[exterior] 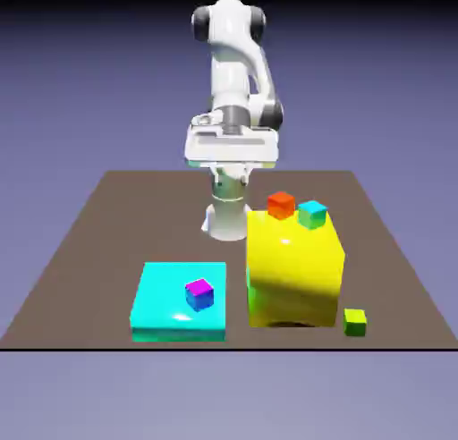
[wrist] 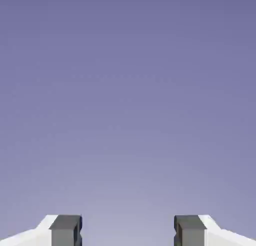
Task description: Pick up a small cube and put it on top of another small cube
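The small cube (exterior: 355, 322), tiny and lime-green, rests on the brown table (exterior: 89, 250) near its front edge, just to the exterior view's right of the big yellow block (exterior: 293, 268). My gripper (exterior: 231, 149) hangs high at the back of the table, far from the small cube and well above it. In the hand view the gripper (wrist: 128, 232) is open: its grey fingertips (wrist: 65, 230) stand wide apart with only the blue-violet backdrop between them. No cube shows in the hand view.
A red cube (exterior: 281, 204) and a teal-topped green cube (exterior: 312, 214) sit on top of the yellow block. A flat cyan slab (exterior: 165, 308) at the front left carries a purple-and-blue cube (exterior: 199, 293).
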